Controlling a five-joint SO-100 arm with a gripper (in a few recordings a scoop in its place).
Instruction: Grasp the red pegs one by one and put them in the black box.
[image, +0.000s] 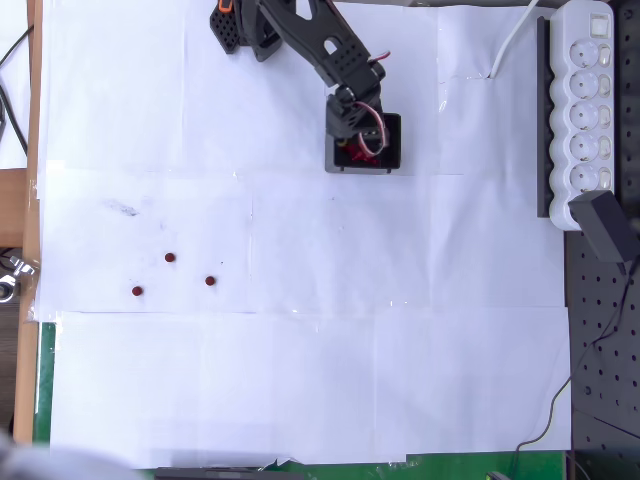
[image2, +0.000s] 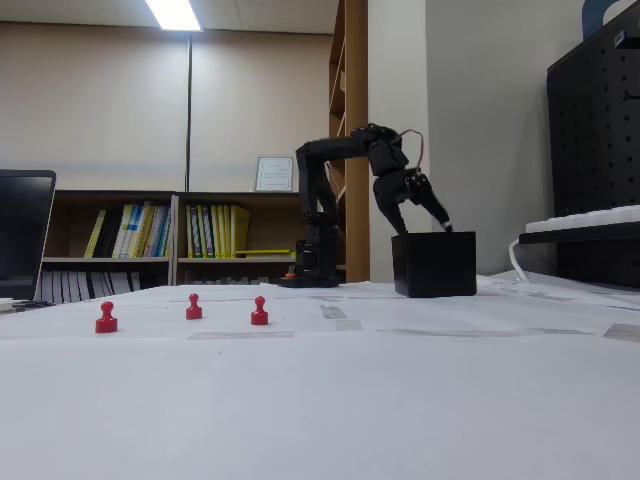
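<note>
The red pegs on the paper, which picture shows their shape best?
The fixed view: from the side, the three pegs stand upright, each with a round knob above a wider foot. The overhead view shows the same pegs as small dark-red dots, though their spacing on the paper reads more clearly there.

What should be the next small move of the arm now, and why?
Probably lift the pincer up from the black box and swing toward the three red pegs on the paper. The pincer is over the box, red shows inside, and I cannot tell whether it holds a peg.
</note>
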